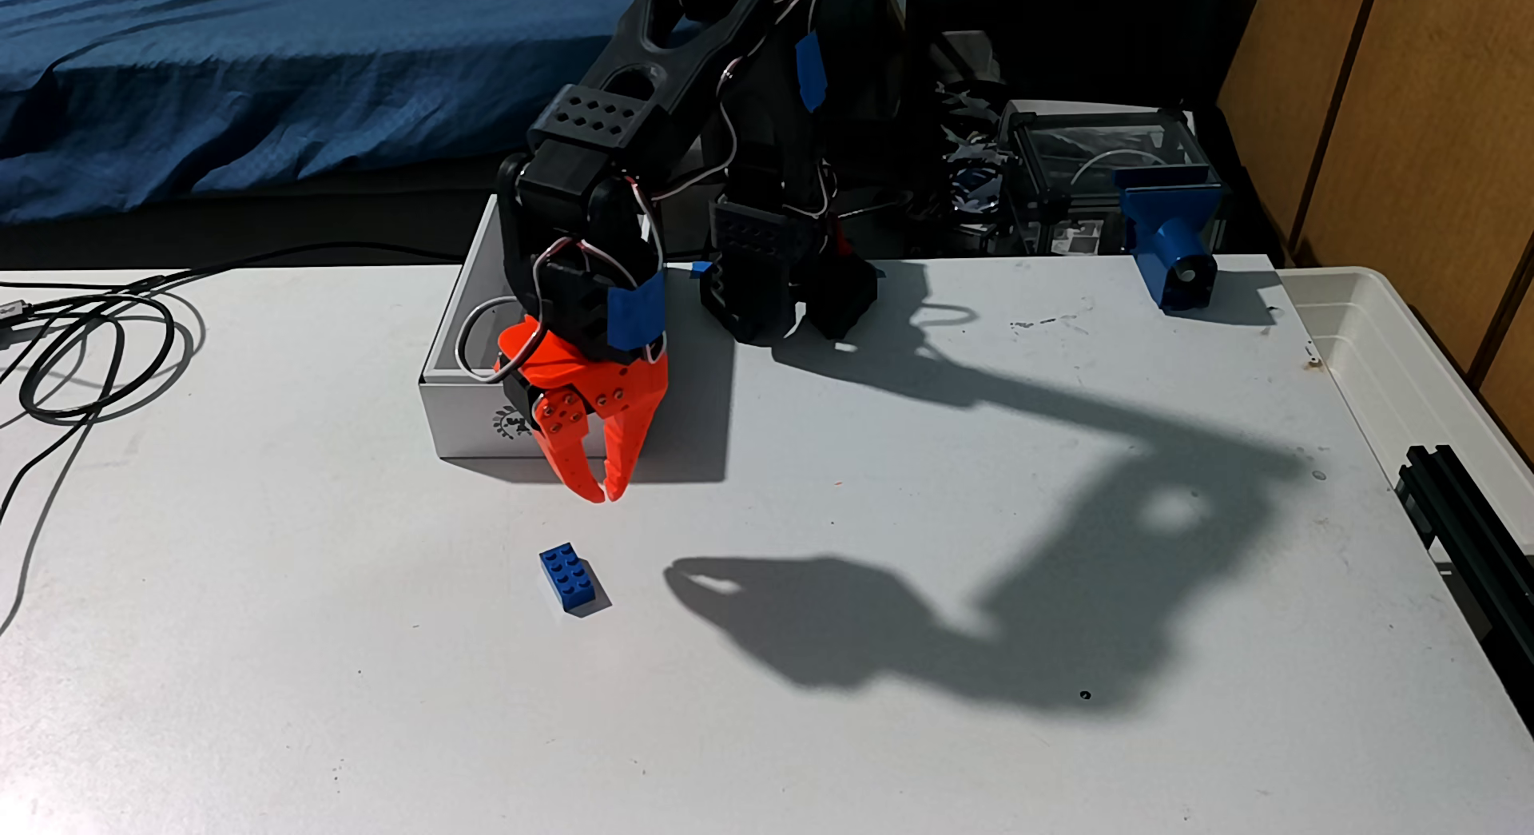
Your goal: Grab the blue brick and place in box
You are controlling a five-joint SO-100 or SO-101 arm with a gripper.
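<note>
You've got bare table (830,470) all around the brick (571,579); the box (465,420) stands just behind the gripper (603,493).

The fixed view is looking down at a slant from the front of the white table (830,719), raised above its near edge and facing the arm's black base (780,287) at the far edge. It is sitting close enough that the table is running off the frame at the left and bottom. Beyond the far edge it is taking in blue bedding (249,80), and, at the right, what is probably a wooden panel (1411,96).
</note>
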